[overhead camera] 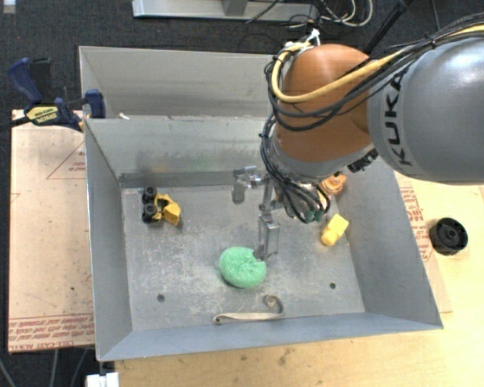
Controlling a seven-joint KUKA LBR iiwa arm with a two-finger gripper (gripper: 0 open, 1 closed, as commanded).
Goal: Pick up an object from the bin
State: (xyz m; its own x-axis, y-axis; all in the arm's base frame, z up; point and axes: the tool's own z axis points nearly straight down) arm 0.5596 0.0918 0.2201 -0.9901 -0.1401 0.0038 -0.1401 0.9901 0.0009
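**Green spongy lump under the end effector in a metal bin**

Grey metal bin (pixel 113 216) seen from above, with a robot arm (pixel 444 111) reaching in from the right. Its orange wrist cover (pixel 323 95) hangs over the bin's far right part. The end effector (pixel 265 244) points straight down, its tip touching or just beside the upper right edge of a green lump (pixel 242 268). The lump lies on the bin floor, close to the centre and a little toward the near wall. How far the end effector is open cannot be told from this angle, and nothing can be seen gripped in it.

The lump is rounded, with a rough, crumbly-looking surface. It is probably foam or sponge, so light, soft and more likely to squash than to slip. The best hold looks to be across its broad middle, from above, slightly left of the present spot.

Well apart lie a yellow toy vehicle (pixel 160 209) at left, a yellow block (pixel 334 230) at right, and a thin curled strip (pixel 248 317) by the near wall.
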